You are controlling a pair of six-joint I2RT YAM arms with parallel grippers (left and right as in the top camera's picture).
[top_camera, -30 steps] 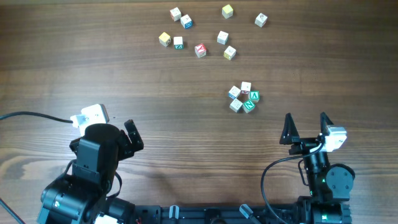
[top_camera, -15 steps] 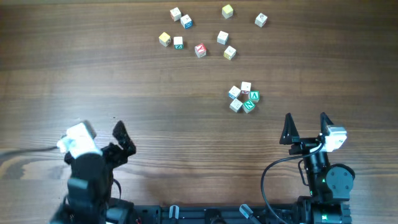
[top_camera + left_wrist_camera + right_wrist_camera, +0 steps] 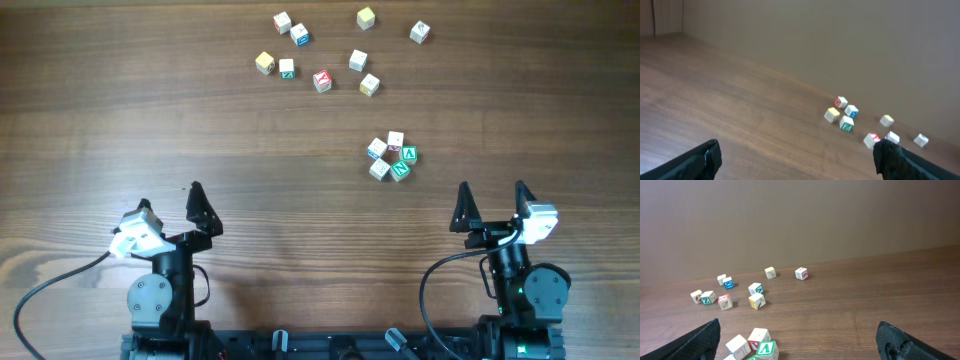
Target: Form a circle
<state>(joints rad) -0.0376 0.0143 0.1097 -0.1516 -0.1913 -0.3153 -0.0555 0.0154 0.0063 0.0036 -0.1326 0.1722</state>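
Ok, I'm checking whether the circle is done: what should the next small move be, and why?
Probably none beyond leaving both arms parked. The circle of five cubes already sits as a tight ring, apart from the scattered cubes, and the left gripper and right gripper both stand open and empty, well short of it. For any tidying, the right gripper is nearer.

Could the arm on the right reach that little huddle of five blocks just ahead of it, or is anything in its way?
Probably yes. The right hand is open and empty, the circle lies just ahead to its left, and only bare table separates them.
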